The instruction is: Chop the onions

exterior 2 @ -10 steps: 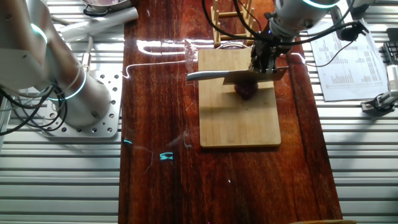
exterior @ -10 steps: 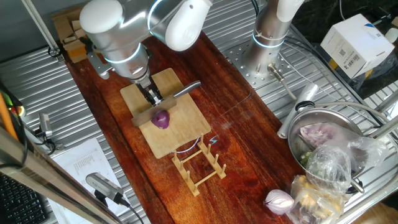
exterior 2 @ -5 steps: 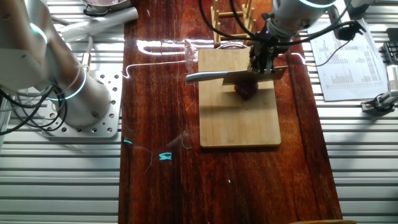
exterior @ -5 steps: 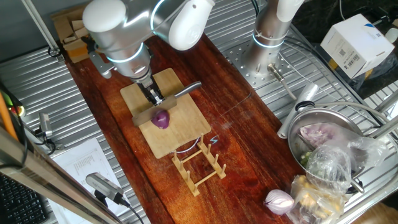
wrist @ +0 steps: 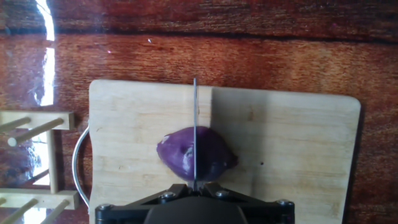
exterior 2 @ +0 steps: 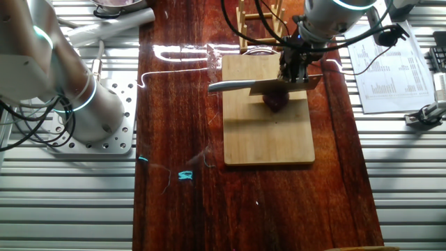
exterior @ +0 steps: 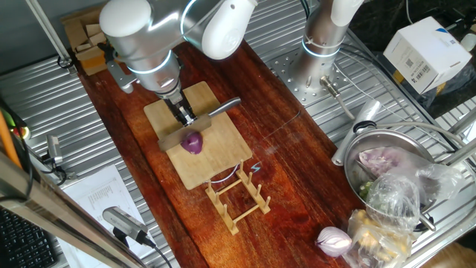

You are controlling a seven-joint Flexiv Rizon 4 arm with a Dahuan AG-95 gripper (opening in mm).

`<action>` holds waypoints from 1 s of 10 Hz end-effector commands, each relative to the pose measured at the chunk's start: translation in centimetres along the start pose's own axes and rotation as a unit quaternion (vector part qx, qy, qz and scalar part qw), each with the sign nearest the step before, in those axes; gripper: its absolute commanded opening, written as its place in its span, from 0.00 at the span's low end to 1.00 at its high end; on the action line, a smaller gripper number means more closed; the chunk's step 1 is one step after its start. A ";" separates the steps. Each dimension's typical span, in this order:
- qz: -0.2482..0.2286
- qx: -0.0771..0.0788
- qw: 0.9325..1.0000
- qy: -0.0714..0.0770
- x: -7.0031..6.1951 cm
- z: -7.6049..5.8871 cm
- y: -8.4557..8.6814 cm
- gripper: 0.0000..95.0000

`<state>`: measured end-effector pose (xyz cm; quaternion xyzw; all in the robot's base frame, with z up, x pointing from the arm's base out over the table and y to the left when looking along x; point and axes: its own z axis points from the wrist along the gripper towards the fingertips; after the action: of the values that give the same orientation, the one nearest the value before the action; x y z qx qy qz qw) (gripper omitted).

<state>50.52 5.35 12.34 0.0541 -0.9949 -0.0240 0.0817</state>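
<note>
Hand view: end effector [wrist: 194, 186] clamps knife [wrist: 194, 134] over onion [wrist: 211, 154].

Silver-white rounded arm [exterior: 152, 33], black gripper [exterior: 181, 113], black cables.

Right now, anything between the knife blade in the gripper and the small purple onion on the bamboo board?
Nothing visible. The gripper is shut on the steel knife, whose edge runs straight across the small dark purple onion in the hand view. The onion sits alone on the bamboo cutting board; the wooden peg rack stands off the board's end.
</note>
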 end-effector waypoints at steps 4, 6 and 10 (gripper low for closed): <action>0.001 0.005 1.000 -0.006 0.3 3.4 0.3 0.00; 0.001 0.004 1.000 -0.005 0.2 3.1 0.2 0.00; 0.000 -0.003 1.000 0.007 0.9 0.4 -0.1 0.00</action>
<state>49.47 5.27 12.47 0.0547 -0.9942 -0.0269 0.0885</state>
